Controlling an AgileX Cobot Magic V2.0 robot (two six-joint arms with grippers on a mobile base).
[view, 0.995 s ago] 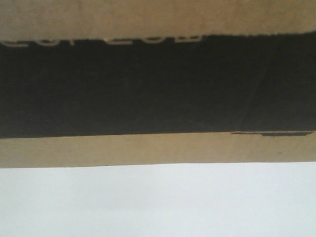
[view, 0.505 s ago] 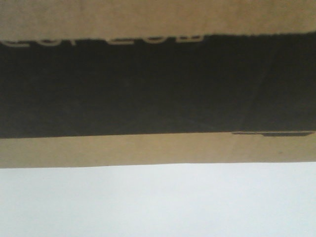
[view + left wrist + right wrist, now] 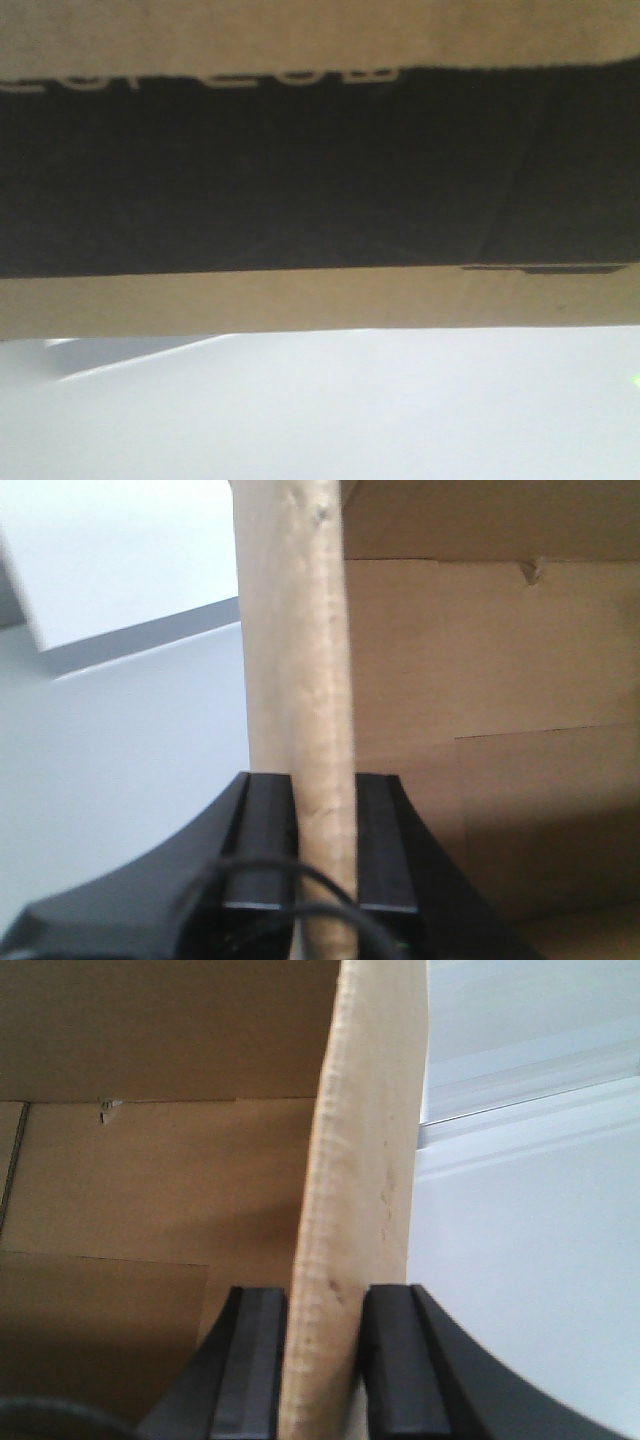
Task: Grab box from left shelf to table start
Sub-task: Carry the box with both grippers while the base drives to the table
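The brown cardboard box [image 3: 320, 300] with its wide black panel fills the upper part of the front view, very close to the camera; the bottoms of white letters show along the panel's top. My left gripper [image 3: 325, 790] is shut on the edge of the box's left wall [image 3: 300, 630], one finger inside and one outside. My right gripper [image 3: 325, 1305] is shut on the edge of the box's right wall [image 3: 365, 1140] in the same way. The box's bare brown inside [image 3: 480, 680] shows in both wrist views. The left shelf is out of view.
A pale white surface [image 3: 350, 410] lies below the box in the front view, with a faint edge line at lower left. A grey ledge [image 3: 130, 640] shows beside the left wall, and white ridged edges [image 3: 530, 1070] beside the right wall.
The box has shifted slightly left and up in the front view. A pale edge line has come into sight below its lower left corner.
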